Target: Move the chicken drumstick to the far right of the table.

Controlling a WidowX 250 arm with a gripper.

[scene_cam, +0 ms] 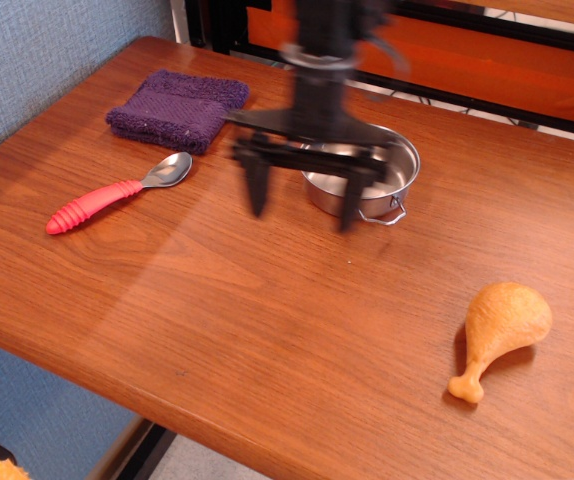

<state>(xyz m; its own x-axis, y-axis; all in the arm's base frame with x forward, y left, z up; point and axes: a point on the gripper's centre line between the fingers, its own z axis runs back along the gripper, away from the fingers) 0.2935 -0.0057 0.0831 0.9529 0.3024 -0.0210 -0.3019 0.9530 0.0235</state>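
The tan-orange chicken drumstick (499, 330) lies on the reddish-brown wooden table (217, 300) near its right front edge, bone end pointing toward the front. My gripper (302, 207) is open and empty, fingers pointing down, hanging above the table's middle just in front of the steel pot (362, 172). It is well left of the drumstick and apart from it. The gripper is motion-blurred.
A red-handled spoon (117, 194) lies at the left. A folded purple cloth (178, 108) sits at the back left. The steel pot stands behind the gripper. The table's front edge runs diagonally below.
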